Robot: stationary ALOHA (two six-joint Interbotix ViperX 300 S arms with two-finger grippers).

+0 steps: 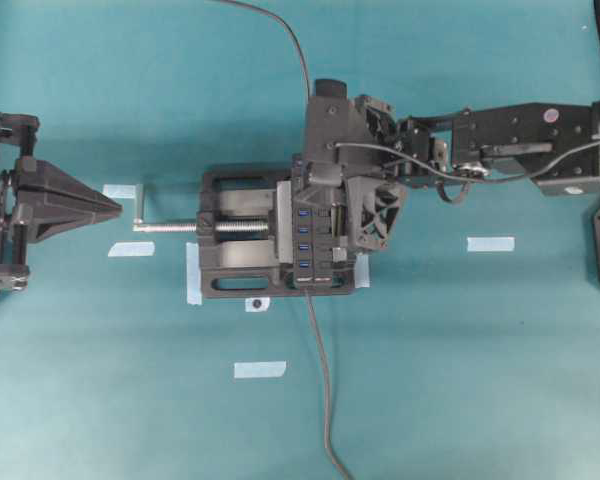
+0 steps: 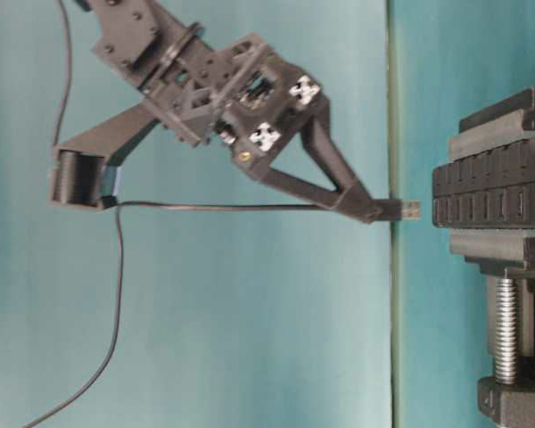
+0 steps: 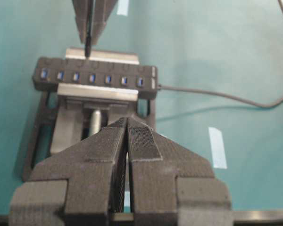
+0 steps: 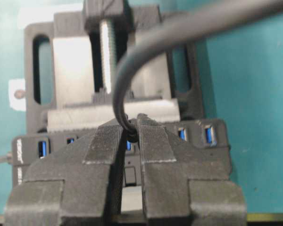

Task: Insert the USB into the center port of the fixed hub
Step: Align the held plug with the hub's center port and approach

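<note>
- Just ahead of the right gripper [image 2: 374, 210], the USB [image 2: 408, 209] is clamped between its fingertips, close to the fixed hub [image 2: 490, 193] but not touching it.
- The hub is gripped in a vise [image 1: 235, 243].
- The left gripper [image 3: 127, 123] is kept closed and empty, well back from the hub.

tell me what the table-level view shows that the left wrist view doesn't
Only the table-level view shows a gap between the USB plug's metal tip and the fixed hub, plus the right gripper from the side, shut on the plug, with the cable trailing back.

Only the left wrist view shows the hub's row of blue sockets face on, the plug roughly in line with the center port, and the left gripper shut and empty.

Both show the hub clamped in the vise.
</note>
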